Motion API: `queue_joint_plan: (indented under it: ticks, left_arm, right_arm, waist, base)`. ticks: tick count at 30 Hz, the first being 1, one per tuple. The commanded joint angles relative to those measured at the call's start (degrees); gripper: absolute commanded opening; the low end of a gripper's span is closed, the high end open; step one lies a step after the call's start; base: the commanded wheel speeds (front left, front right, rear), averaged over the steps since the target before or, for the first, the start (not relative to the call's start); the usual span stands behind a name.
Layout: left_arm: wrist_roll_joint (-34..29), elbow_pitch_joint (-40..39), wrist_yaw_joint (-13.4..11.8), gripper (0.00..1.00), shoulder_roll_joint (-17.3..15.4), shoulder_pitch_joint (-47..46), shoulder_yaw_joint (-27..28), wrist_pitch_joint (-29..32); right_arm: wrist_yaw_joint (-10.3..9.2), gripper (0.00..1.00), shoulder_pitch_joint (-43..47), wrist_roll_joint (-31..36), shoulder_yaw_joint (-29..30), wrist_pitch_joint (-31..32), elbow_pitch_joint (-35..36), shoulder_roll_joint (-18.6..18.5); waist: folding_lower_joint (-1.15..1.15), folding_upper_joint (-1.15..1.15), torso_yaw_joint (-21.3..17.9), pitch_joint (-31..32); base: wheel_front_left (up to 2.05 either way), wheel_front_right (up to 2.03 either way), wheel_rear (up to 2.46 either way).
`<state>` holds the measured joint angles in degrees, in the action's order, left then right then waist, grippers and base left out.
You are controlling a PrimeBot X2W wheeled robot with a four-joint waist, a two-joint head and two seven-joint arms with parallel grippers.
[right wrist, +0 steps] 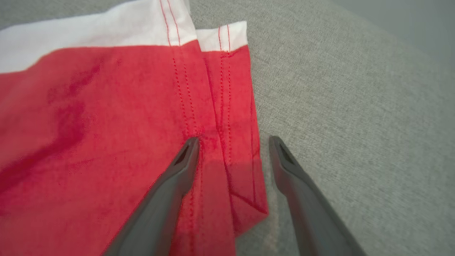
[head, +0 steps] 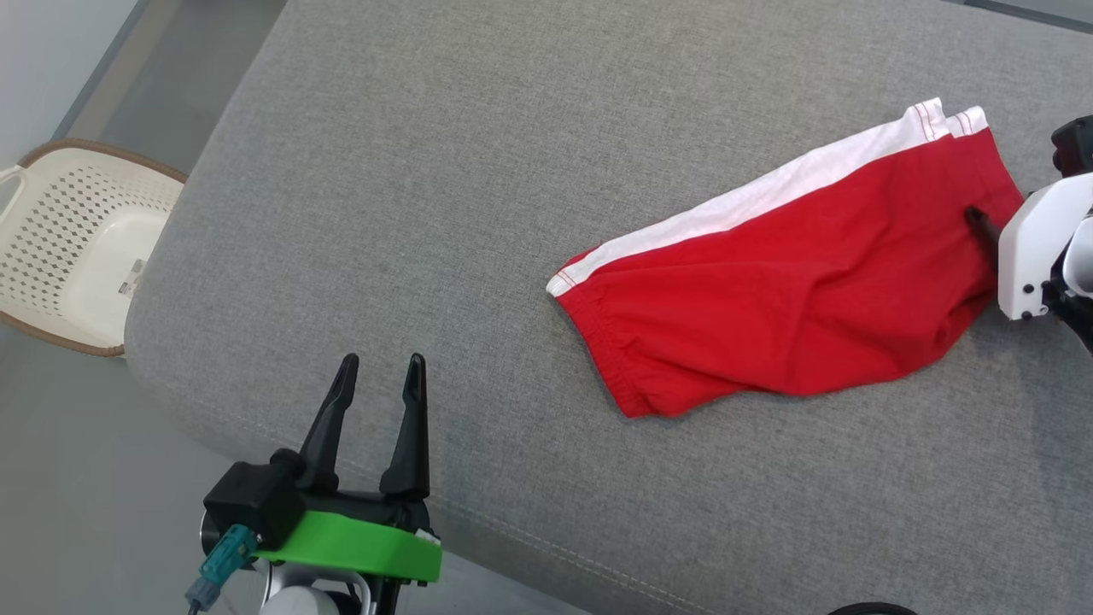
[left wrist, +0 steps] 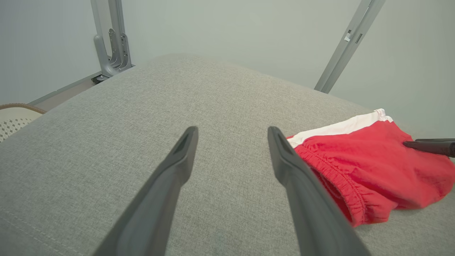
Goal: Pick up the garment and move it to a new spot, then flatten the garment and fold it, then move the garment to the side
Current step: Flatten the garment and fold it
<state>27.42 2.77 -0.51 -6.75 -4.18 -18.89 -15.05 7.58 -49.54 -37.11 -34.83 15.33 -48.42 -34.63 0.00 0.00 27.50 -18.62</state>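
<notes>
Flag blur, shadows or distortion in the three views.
Head view: even light, sharp, no glare on the garment. Left wrist view: wide-angle bowing of the cushion; left end effector soft, near the lens. Right wrist view: softest, cushion weave smeared at right; right end effector casts a faint shadow on the garment.

1. Soft, even light falls across the grey cushion in the head view, with no glare, and the weave stays crisp.
2. The red garment casts only a thin, faint shadow along its lower edge.
3. In the left wrist view the wide lens bows the cushion's far edge, and the left gripper blurs toward the bottom of the frame.
4. In the right wrist view the right gripper throws a dim shadow on the cloth, and the frame's edges go soft.
</notes>
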Motion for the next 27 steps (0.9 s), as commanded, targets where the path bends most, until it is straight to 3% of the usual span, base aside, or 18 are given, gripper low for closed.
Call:
queue_joint_plan:
  ticks: [1,9,10,11,17,27]
  left_arm:
    - [-0.7,0.2,0.3,1.00,0.2,-0.9,0.2,-0.1]
    - [-1.9,1.2,2.0,1.00,1.8,-1.1,0.8,-0.1]
    - [-2.0,1.2,2.1,1.00,1.9,-1.1,1.0,-0.1]
    - [-2.1,1.2,2.1,1.00,2.1,-1.2,1.2,-0.1]
    - [-2.6,1.4,2.6,1.00,2.5,-1.5,3.0,-0.1]
    - [-4.1,2.7,3.6,1.00,-0.2,-0.5,4.5,0.0]
  right_arm:
    - [-0.18,1.00,0.8,-0.2,-0.4,0.9,-1.5,-0.7]
    - [-0.16,1.00,1.4,-4.6,-0.9,5.7,-3.4,1.2]
    - [-0.15,0.44,1.6,-5.9,-0.8,6.5,-3.0,1.6]
    - [-0.14,0.00,1.6,-7.5,-0.5,7.2,-2.6,2.1]
    - [-0.09,0.00,0.4,-15.3,1.2,10.4,2.2,3.4]
    - [-0.12,0.00,2.7,-26.9,6.1,12.5,7.9,4.0]
  waist:
    - [0.00,0.00,0.1,-0.2]
    - [0.00,0.00,-0.1,-1.3]
    - [0.00,0.00,-0.2,-1.4]
    - [0.00,0.00,-0.5,-1.6]
    - [0.00,0.00,-4.3,-1.7]
    - [0.00,0.00,-14.3,4.2]
  base:
    - [0.00,0.00,0.00]
    - [0.00,0.00,0.00]
    - [0.00,0.00,0.00]
    - [0.00,0.00,0.00]
    - [0.00,0.00,0.00]
    - [0.00,0.00,0.00]
